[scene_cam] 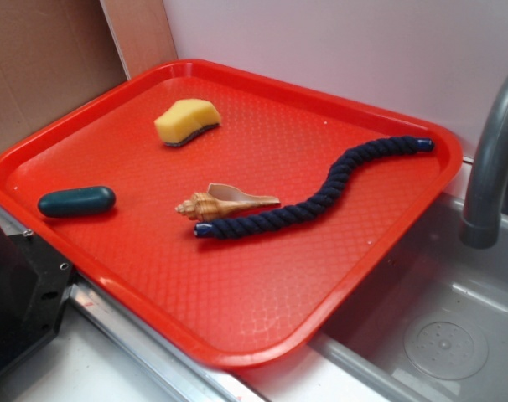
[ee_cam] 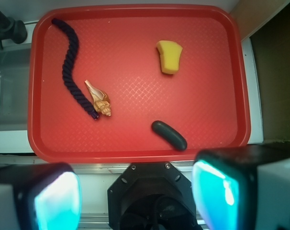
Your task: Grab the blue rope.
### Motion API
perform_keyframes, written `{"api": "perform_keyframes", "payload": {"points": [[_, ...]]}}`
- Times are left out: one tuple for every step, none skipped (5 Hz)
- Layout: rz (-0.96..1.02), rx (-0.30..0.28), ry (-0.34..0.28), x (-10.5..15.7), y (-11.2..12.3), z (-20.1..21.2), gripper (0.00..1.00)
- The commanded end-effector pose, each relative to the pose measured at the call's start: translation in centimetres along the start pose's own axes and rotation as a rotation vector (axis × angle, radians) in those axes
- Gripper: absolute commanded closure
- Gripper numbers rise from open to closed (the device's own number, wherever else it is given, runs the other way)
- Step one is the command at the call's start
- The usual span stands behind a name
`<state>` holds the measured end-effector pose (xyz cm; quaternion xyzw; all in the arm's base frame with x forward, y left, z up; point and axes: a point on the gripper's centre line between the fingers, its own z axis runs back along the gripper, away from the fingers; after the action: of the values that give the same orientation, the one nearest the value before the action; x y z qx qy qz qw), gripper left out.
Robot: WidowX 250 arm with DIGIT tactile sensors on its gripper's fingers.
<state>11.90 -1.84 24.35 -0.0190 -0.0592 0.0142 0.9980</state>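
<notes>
The blue rope [scene_cam: 325,197] is a dark navy twisted cord that lies in a loose S on the right part of the red tray [scene_cam: 237,356]. Its taped ends rest near the far right rim and next to the seashell [scene_cam: 225,203]. In the wrist view the blue rope [ee_cam: 67,67] runs down the tray's [ee_cam: 135,155] left side. My gripper [ee_cam: 135,196] hangs high, short of the tray's near rim and far from the rope. It is open wide and the teal pads [ee_cam: 217,191] hold nothing. The exterior view does not show the gripper.
A yellow sponge [scene_cam: 187,121] [ee_cam: 169,57] sits at the tray's far side. A dark teal capsule [scene_cam: 76,201] [ee_cam: 169,135] lies near its left rim. A grey faucet [scene_cam: 489,167] and a sink [scene_cam: 438,335] are to the right. The black robot base [ee_cam: 152,196] is below the gripper.
</notes>
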Motion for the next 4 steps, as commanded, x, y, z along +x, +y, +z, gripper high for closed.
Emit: {"api": "perform_keyframes", "payload": {"points": [[0.000, 0.000, 0.000, 0.0, 0.0, 0.0, 0.00], [-0.140, -0.084, -0.013, 4.2, -4.9, -5.7, 0.00], [-0.025, -0.082, -0.083, 8.5, -8.6, -11.0, 0.00], [0.017, -0.168, -0.061, 11.1, -10.4, -16.2, 0.00]]}}
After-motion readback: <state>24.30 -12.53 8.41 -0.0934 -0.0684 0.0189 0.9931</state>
